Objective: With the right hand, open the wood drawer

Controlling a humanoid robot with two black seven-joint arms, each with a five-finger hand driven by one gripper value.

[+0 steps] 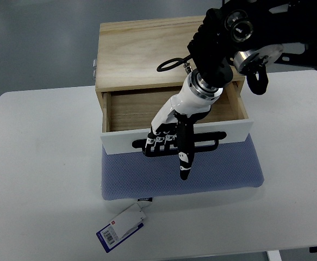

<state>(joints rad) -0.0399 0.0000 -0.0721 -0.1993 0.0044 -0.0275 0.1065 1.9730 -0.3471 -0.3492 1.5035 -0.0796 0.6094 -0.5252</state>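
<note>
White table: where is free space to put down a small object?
The white table is bare left of the wood drawer box and right of the blue mat. The front is crowded: the right hand grips the drawer handle, with a tag below.

White table (44, 163) bearing a blue mat (223, 174), near edge free. A tag (123, 227) with barcode, attached at the mat's front left corner, lies on the table. Grey floor (33, 43) behind.

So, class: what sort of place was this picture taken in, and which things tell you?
Probably a robotics lab or test bench, not a home: a bare white table on grey floor, a lone wood drawer box on a blue mat, and a robot's right hand hooked in its handle.
</note>
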